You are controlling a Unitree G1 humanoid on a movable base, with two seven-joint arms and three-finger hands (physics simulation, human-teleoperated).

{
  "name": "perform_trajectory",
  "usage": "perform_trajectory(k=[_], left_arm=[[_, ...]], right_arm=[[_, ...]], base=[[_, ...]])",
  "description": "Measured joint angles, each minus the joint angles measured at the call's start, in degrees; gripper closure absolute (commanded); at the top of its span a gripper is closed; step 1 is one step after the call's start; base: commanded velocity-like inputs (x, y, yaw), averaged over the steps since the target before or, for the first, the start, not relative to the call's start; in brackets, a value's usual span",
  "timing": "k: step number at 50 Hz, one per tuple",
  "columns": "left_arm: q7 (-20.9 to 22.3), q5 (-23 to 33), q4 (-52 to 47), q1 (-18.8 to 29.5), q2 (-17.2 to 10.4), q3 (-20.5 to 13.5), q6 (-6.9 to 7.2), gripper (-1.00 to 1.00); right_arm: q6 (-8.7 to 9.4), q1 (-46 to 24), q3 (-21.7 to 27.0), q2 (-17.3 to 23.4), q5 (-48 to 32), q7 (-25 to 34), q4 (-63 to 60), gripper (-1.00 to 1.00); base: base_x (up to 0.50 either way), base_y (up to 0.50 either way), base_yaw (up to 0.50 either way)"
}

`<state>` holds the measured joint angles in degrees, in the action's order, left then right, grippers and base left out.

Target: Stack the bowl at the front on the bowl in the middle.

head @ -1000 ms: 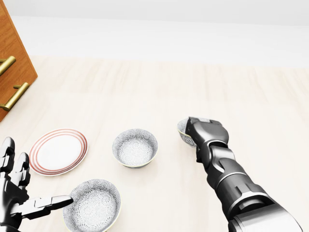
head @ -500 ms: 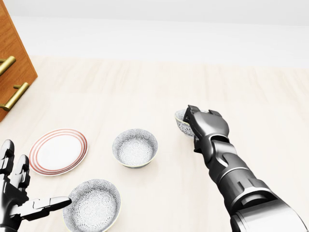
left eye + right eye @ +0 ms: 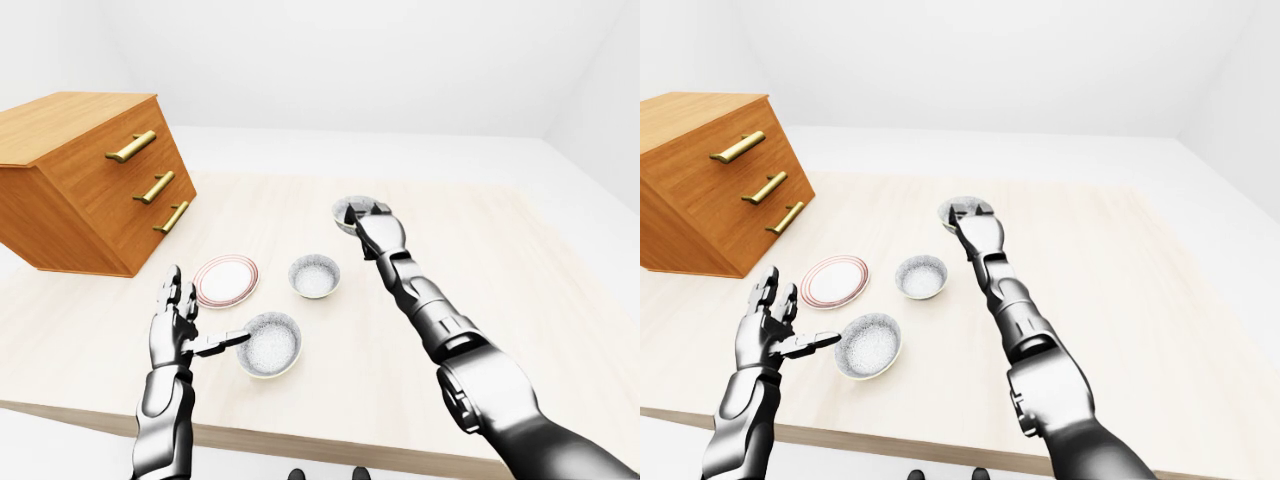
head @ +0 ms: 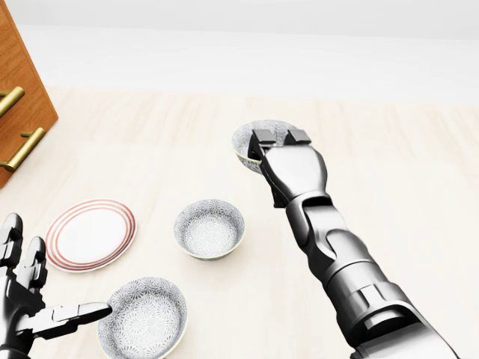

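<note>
While the carry step was under way, the surface [image 4: 389,149] bore a drawer chest [image 3: 80,180], then a plate [image 4: 90,233]. The right hand [image 4: 288,161] gripped the far bowl [image 4: 251,142], fingers closed on its rim, mouth up, round with no long axis. Down-left of them sat the middle bowl [image 4: 209,228]; next, I judged, swing over it and lower. The left hand [image 4: 30,303] was spread wide, one finger beside a third bowl [image 4: 146,318].
</note>
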<state>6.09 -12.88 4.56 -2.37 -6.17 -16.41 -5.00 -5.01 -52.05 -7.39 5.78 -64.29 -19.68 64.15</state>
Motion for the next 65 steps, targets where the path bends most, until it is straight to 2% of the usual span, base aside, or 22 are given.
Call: perform_trajectory(k=[19,31,47,65], left_arm=[[-0.2,0.4,0.3,0.1,0.0,0.2,0.0,-1.0],[-0.2,0.4,0.3,-0.1,0.1,0.2,0.0,-1.0],[0.2,0.1,0.7,-0.5,0.1,-0.2,0.0,-1.0],[0.4,-0.4,1.5,-0.7,-0.1,-0.7,0.0,-1.0]], right_arm=[[0.0,10.9,-2.0,-4.2,-5.9,0.4,-15.7,1.0],[0.0,16.0,-3.6,-7.0,-8.9,1.3,-20.9,1.0],[0.0,16.9,-5.3,-10.0,-11.5,0.7,-18.9,1.0],[0.0,16.1,-6.0,-11.3,-13.1,-0.7,-13.5,1.0]], base=[[0.0,0.0,0.0],[0.0,0.0,0.0],[0.0,0.0,0.0],[0.0,0.0,0.0]])
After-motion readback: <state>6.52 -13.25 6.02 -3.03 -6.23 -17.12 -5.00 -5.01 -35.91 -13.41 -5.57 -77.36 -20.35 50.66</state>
